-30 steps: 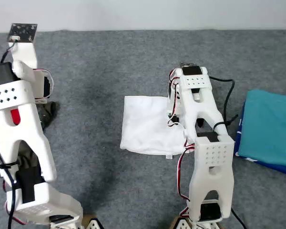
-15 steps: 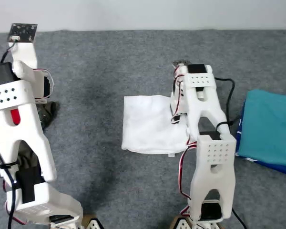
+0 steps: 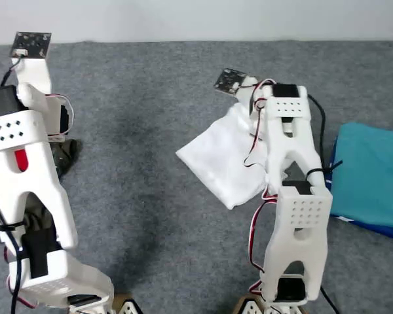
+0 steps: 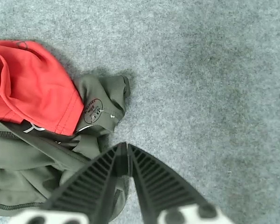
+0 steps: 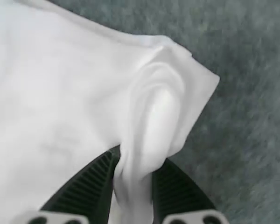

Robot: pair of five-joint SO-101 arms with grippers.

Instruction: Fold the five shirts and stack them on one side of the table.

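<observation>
My right gripper [image 5: 136, 159] pinches a fold of the white fabric shirt [image 3: 217, 160]. My left gripper [image 4: 128, 148] hangs closed, empty.

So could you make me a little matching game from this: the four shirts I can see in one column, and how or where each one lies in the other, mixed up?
Things:
1. white shirt
2. teal shirt
3. red shirt
4. olive shirt

States:
A. lies crumpled on top of another garment
B. pinched between the right arm's jaws
C. lies flat on top of something dark blue
D. partly buried under the red one

Pairs: 1-B, 2-C, 3-A, 4-D
</observation>
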